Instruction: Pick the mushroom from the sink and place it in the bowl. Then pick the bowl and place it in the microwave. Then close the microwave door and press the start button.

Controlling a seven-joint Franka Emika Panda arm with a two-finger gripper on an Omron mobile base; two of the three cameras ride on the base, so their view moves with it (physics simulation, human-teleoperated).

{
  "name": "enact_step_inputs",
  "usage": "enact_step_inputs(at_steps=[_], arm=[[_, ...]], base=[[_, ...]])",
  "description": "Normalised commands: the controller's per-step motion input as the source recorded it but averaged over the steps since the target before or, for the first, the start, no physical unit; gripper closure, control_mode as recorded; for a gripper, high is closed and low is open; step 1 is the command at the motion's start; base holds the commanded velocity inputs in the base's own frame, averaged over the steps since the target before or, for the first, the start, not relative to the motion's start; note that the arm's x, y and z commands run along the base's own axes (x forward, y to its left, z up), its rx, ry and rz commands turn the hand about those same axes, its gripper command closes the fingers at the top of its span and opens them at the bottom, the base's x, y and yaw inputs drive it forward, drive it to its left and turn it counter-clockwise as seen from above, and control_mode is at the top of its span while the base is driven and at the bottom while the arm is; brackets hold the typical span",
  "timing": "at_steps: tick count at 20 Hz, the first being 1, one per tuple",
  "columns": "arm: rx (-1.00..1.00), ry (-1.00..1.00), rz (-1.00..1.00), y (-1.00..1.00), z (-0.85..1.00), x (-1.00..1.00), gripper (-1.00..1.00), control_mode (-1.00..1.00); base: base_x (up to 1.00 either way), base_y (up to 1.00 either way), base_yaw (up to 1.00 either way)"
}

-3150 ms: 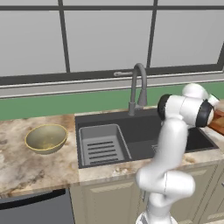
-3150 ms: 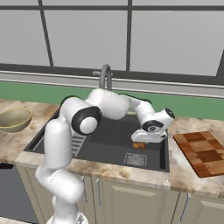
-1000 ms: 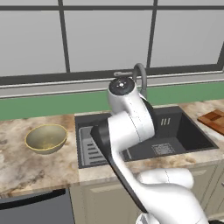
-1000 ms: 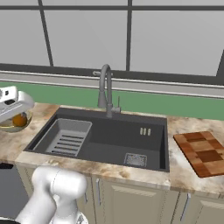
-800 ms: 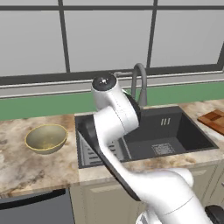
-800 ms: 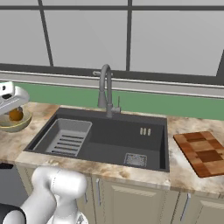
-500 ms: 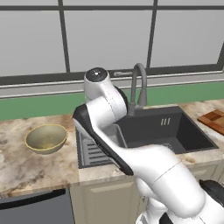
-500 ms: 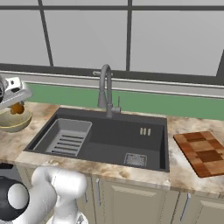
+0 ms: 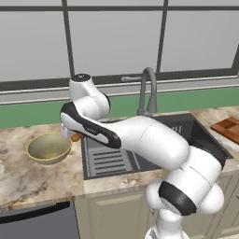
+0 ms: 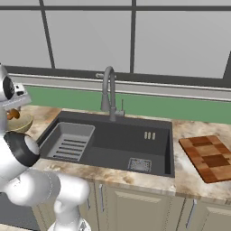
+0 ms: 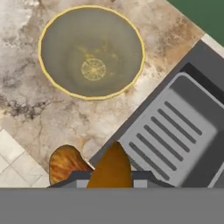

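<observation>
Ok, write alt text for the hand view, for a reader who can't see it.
Looking down from the end effector, which holds an orange-brown mushroom at the bottom of the picture. An empty tan-olive bowl with a yellowish rim sits on the marbled counter at the upper left. The sink with its grey ribbed drainer tray lies at the right.

arm: swung sink→left | hand (image 9: pixel 71 135) + mushroom (image 9: pixel 76 137): beside bowl (image 9: pixel 48 148)

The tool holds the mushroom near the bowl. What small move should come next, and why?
Probably a short carry sideways, away from the sink, until the mushroom hangs over the bowl. In the hand view the bowl is empty and the mushroom, held in the tool, sits above bare counter beside its rim.
</observation>
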Motion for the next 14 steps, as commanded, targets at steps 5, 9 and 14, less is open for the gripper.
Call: enact_step_inputs(at_steps=[5, 9, 14], arm=[[0.00, 0.19, 0.00, 0.77, -0.18, 0.25, 1.00, -1.00], [0.00, 0.07, 0.00, 0.55, -0.46, 0.36, 1.00, -1.00], [0.00, 0.02, 0.00, 0.46, -0.67, 0.47, 1.00, -1.00]], base=[[0.00, 0.00, 0.00], [0.00, 0.00, 0.00], [0.00, 0.00, 0.00]])
